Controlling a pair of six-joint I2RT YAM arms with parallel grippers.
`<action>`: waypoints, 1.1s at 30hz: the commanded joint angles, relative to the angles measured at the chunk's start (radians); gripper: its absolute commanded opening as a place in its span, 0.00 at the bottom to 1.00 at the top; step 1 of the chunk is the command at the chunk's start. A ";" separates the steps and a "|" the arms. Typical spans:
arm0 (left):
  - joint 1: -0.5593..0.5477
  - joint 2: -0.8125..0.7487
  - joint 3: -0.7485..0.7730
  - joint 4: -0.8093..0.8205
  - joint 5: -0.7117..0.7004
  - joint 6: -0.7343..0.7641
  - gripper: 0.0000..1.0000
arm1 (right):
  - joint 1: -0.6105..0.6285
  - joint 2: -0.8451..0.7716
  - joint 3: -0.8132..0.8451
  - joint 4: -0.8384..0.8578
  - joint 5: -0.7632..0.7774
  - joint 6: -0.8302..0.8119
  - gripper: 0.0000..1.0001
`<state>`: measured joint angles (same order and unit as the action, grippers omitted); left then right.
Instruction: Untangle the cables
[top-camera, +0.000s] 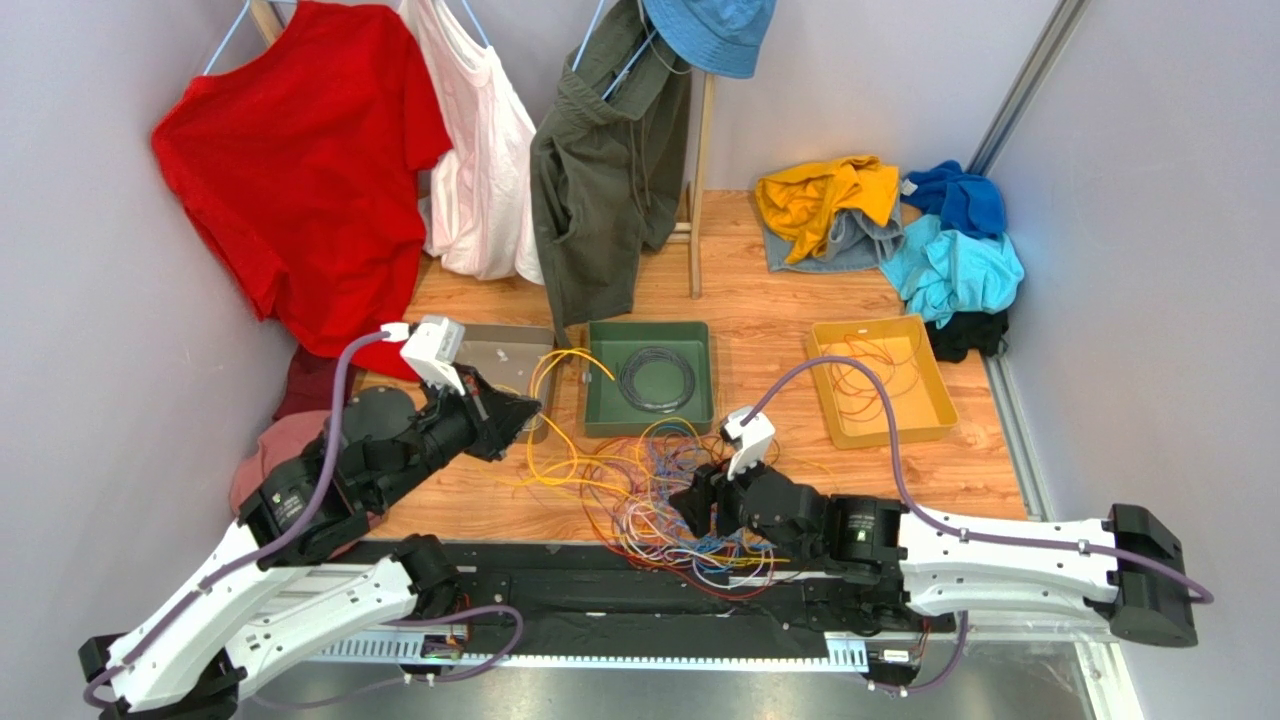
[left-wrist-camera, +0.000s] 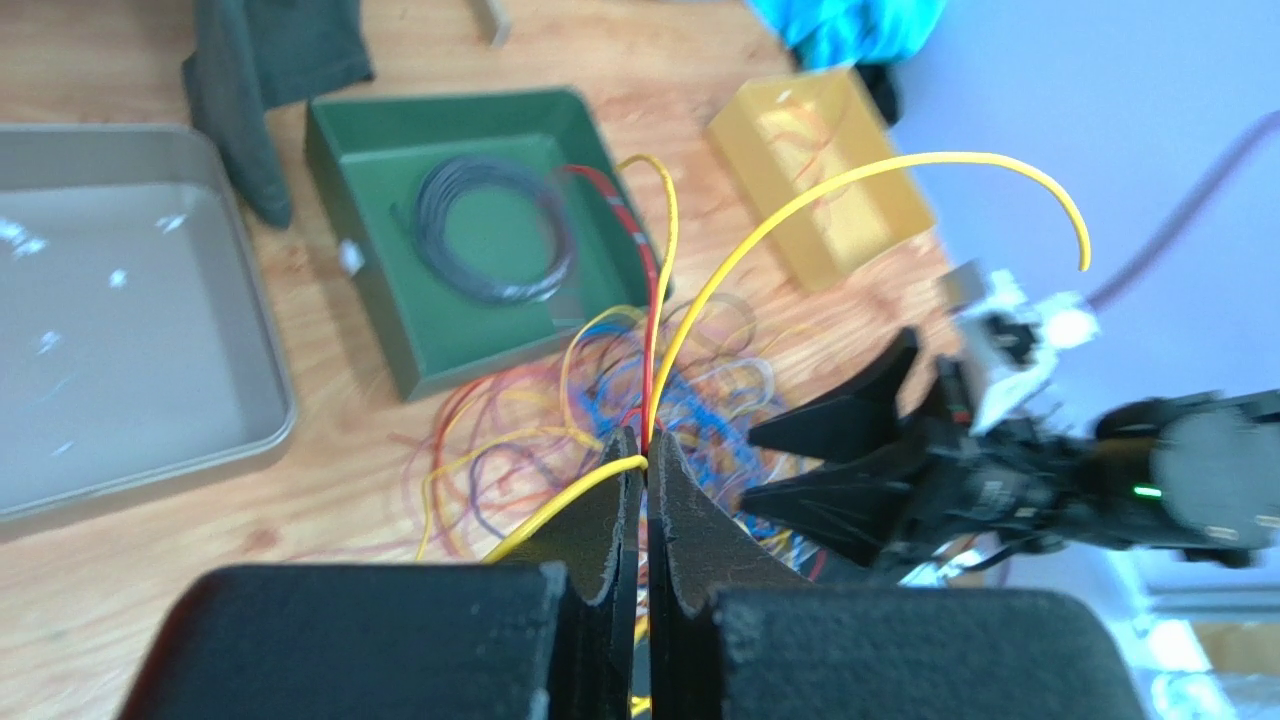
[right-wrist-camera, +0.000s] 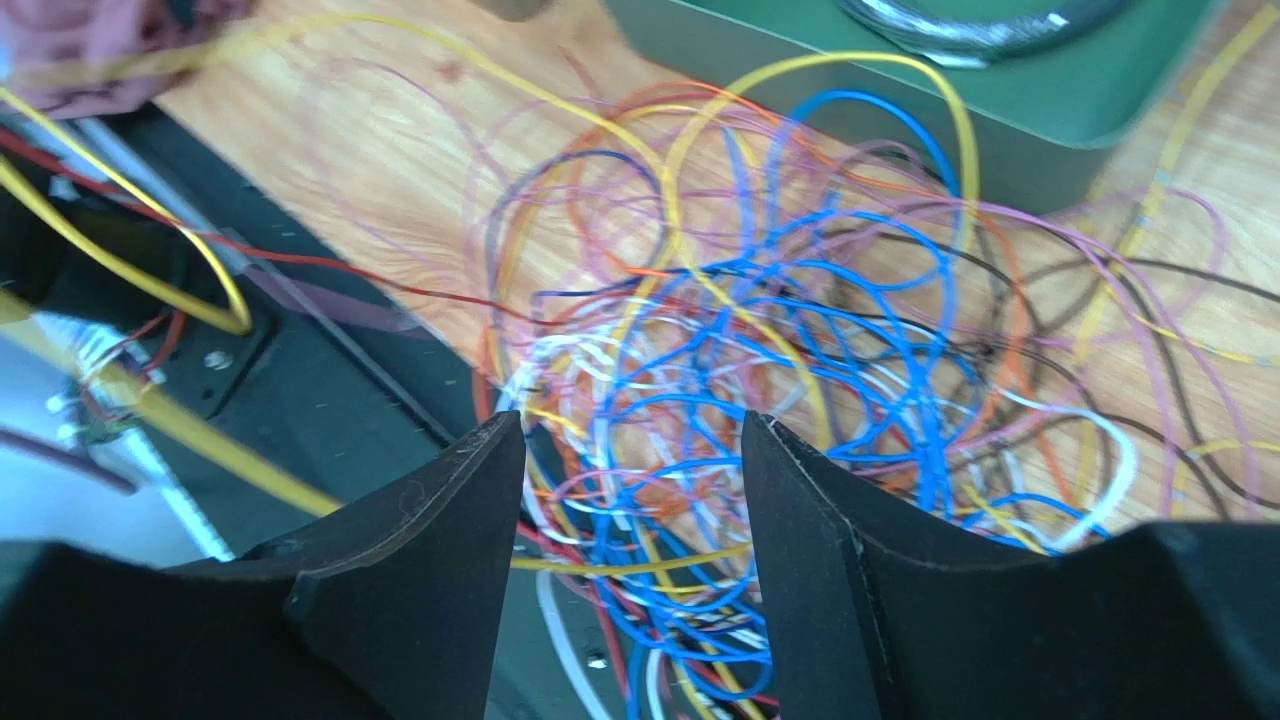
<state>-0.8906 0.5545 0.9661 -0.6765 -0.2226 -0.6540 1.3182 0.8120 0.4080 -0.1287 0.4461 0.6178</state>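
The cables (top-camera: 649, 498) lie in a tangle of blue, white, orange, purple, red and yellow strands on the wooden table's near edge. My left gripper (top-camera: 522, 414) is shut on a yellow cable (left-wrist-camera: 962, 156) at its tips (left-wrist-camera: 648, 444). That cable arcs up and right over the tangle (left-wrist-camera: 706, 387), and a red strand runs up beside it from the tips. My right gripper (top-camera: 697, 504) is open and empty, its jaws (right-wrist-camera: 633, 438) wide apart just above the blue and white heart of the tangle (right-wrist-camera: 781, 345). It also shows in the left wrist view (left-wrist-camera: 759, 468).
A green tray (top-camera: 601, 393) holding a grey coil stands behind the tangle, a grey tray (top-camera: 504, 357) to its left and a yellow tray (top-camera: 935, 393) with thin wires to its right. Clothes hang at the back (top-camera: 301, 165); more lie piled at the back right (top-camera: 887, 210).
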 joint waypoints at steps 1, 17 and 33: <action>-0.004 0.013 0.049 -0.092 0.002 0.057 0.00 | 0.085 -0.002 0.077 0.070 0.123 -0.009 0.60; -0.004 0.005 -0.003 0.003 0.166 0.021 0.00 | 0.239 0.151 0.350 0.282 0.043 -0.269 0.71; -0.004 -0.016 -0.035 0.043 0.216 0.001 0.00 | 0.210 0.480 0.560 0.279 0.252 -0.290 0.60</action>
<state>-0.8906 0.5560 0.9356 -0.6746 -0.0261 -0.6472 1.5448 1.2739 0.9127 0.1287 0.6151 0.3267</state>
